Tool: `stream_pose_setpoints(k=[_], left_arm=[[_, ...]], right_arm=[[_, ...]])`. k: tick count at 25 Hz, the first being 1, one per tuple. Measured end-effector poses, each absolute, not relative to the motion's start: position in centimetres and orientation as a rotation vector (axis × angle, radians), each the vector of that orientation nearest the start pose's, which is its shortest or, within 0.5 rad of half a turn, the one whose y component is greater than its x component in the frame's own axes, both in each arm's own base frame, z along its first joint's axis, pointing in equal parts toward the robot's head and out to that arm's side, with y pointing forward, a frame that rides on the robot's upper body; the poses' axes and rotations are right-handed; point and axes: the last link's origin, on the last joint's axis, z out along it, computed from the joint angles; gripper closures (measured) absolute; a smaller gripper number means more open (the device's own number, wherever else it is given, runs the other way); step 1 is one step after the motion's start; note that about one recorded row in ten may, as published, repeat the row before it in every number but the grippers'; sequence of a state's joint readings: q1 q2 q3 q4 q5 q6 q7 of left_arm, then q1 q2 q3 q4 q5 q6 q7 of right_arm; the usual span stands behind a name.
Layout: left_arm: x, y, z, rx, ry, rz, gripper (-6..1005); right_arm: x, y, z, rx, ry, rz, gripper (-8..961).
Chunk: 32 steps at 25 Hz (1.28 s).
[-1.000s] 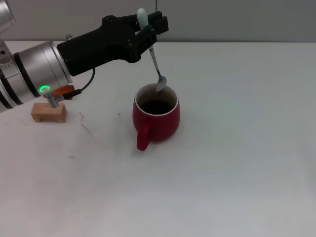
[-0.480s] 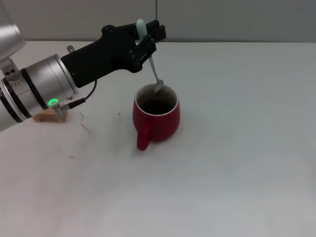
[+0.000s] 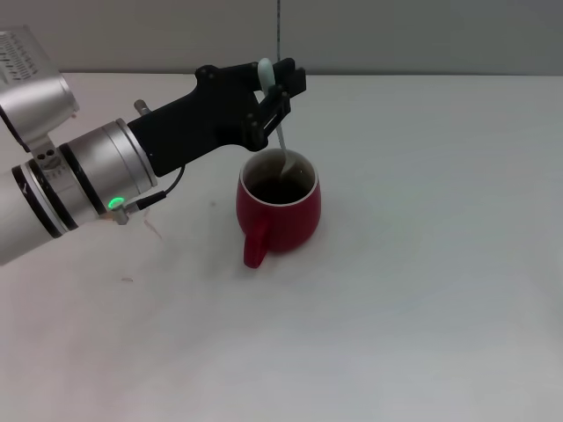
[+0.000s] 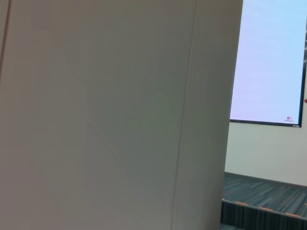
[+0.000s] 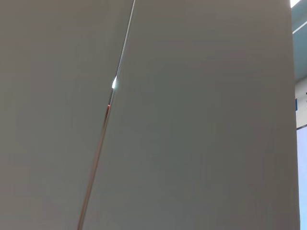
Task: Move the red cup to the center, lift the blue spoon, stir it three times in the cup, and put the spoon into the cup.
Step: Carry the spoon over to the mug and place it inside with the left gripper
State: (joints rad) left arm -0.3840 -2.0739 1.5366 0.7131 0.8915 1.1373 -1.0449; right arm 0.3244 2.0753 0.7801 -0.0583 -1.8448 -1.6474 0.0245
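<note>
Near the middle of the head frame, on the white tabletop [image 3: 422, 290]: rounded dark-red ceramic mug [image 3: 280, 214], upright, red handle turned toward the lower edge, dark inside. Above its rim, reaching in from the left edge: black left gripper [image 3: 275, 88] on a silver arm, clenched on the pale-blue handle of the slim blue spoon [image 3: 274, 115]. Spoon steeply tilted, thin metal neck running down, grey bowl dipped just inside the mug's far rim. Right gripper nowhere in the head frame. Both wrist frames filled mostly by pale wall panels.
</note>
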Motion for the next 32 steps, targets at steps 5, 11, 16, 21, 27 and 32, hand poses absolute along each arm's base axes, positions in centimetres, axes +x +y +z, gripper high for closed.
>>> stream_pose_setpoints(k=[5,11,16,21,27,32], left_arm=[[-19.72,34.07,-4.03,-2.389,-0.389,-1.079,858],[-19.75,34.12,-4.03,-2.385,-0.393,-1.076,858],[-19.83,34.24,-4.04,-2.381,-0.396,-1.067,858],[-19.86,34.3,-4.05,-2.379,-0.397,-1.062,858],[-19.87,34.43,-4.06,-2.376,-0.399,-1.055,858],[-20.01,34.56,-4.17,-2.375,-0.406,-1.042,858]], right_arm=[[37.7,25.15,8.81,-1.103,0.211,0.563,273],[37.7,25.29,8.73,-1.109,0.215,0.563,274],[37.66,25.39,8.71,-1.109,0.216,0.564,274],[37.68,25.37,8.73,-1.109,0.216,0.563,274],[37.72,25.33,8.76,-1.107,0.216,0.561,273],[37.75,25.22,8.76,-1.103,0.217,0.561,273]])
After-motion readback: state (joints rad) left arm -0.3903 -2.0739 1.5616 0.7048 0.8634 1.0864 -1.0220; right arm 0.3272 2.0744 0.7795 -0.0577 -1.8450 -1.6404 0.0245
